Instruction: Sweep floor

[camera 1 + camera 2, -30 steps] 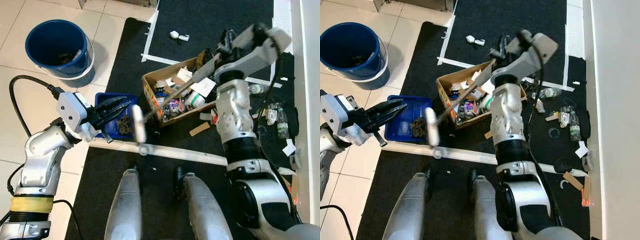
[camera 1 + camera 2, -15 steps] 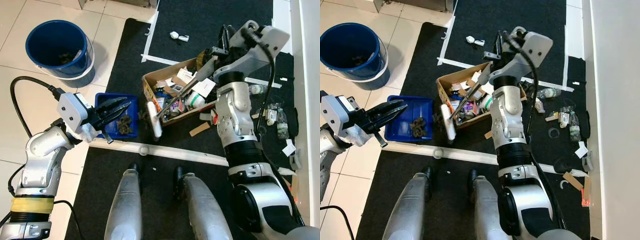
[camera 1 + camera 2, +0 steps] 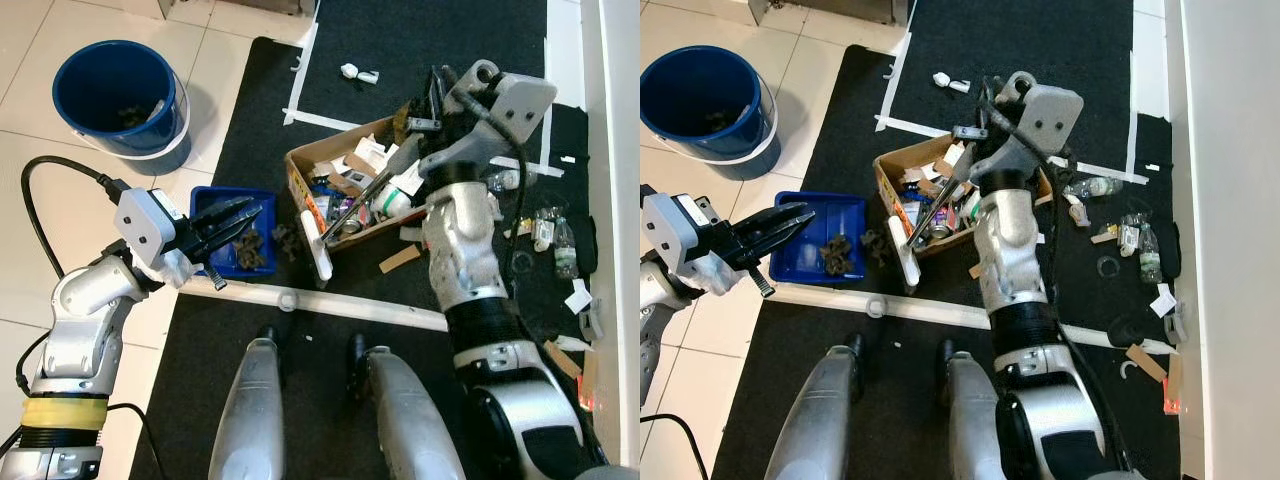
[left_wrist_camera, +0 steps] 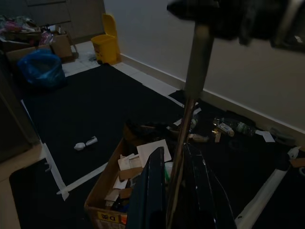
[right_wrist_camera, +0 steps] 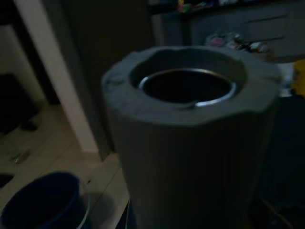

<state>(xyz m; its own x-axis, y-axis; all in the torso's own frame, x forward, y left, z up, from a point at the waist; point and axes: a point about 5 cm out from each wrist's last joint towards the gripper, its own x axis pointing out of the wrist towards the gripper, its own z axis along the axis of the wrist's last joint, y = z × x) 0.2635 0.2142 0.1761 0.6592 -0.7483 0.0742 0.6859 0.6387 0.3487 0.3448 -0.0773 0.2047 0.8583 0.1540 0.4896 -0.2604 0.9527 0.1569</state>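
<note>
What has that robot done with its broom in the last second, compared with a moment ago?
The right gripper swung the broom from over the blue dustpan toward the cardboard box, leaving a small pile of dirt on the black mat. The left gripper stayed at the dustpan; the blue bucket didn't move.

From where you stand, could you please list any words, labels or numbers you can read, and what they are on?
None can be read.
Cardboard box: a yellow label on its front corner, print too small to read.
Packets inside the box: printing blurred.
Bottles on the mat to the right: labels too small.
Blue bucket and blue dustpan: no text visible.
</note>
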